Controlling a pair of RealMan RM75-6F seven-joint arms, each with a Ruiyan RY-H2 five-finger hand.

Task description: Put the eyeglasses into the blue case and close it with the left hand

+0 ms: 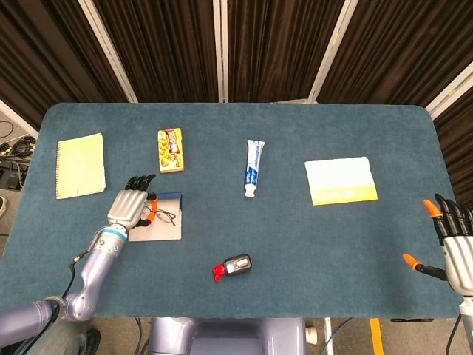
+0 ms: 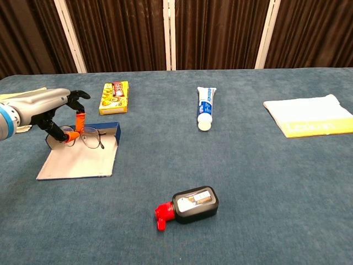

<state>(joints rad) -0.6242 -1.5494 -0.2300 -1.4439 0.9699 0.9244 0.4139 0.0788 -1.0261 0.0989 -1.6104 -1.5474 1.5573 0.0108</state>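
The blue case [image 1: 161,225] [image 2: 77,160] lies open at the left front of the table, its pale lining up and its blue rim at the far side. My left hand [image 1: 130,206] [image 2: 52,107] hovers over the case's far end and pinches the eyeglasses [image 1: 164,217] [image 2: 91,138] between orange-tipped thumb and finger. The lenses hang just above the lining, near the blue rim. My right hand [image 1: 452,244] stays at the table's right front corner, fingers spread, holding nothing; the chest view does not show it.
A yellow notebook [image 1: 80,165] lies at far left. A yellow snack box [image 1: 170,150], a toothpaste tube [image 1: 253,168] and a folded white-and-yellow cloth [image 1: 341,180] sit across the back. A small black bottle with a red cap [image 1: 234,266] lies at centre front.
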